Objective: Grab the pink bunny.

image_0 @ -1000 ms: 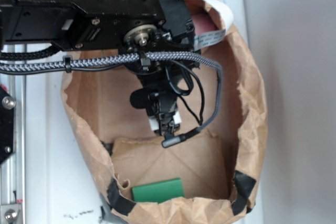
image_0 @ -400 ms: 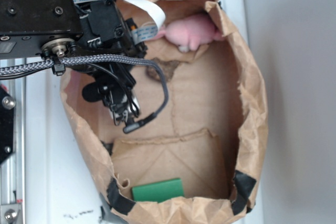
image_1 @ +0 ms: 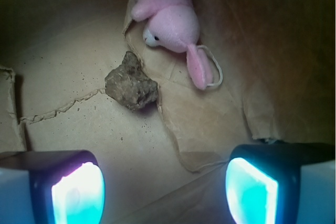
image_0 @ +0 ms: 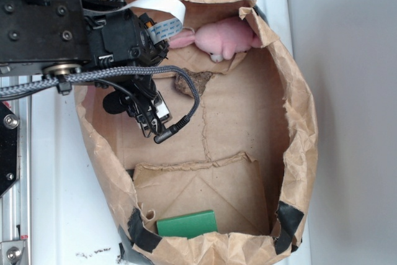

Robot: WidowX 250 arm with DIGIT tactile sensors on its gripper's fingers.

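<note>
The pink bunny lies at the far end of a brown paper bag, against its back wall. In the wrist view the pink bunny is at the top centre, one long ear trailing toward me. My gripper hangs over the bag's left side, well short of the bunny. Its jaws stand wide apart in the wrist view, gripper, with only bare paper between the glowing pads.
A brown lumpy rock sits on the bag floor between my gripper and the bunny, rock. The paper bag has crumpled upright walls all round. A green block lies at the near end. A torn paper flap runs across the floor.
The arm has swung left and back, away from the bag's middle to its left side. This uncovered the bunny and the rock, both unmoved.
</note>
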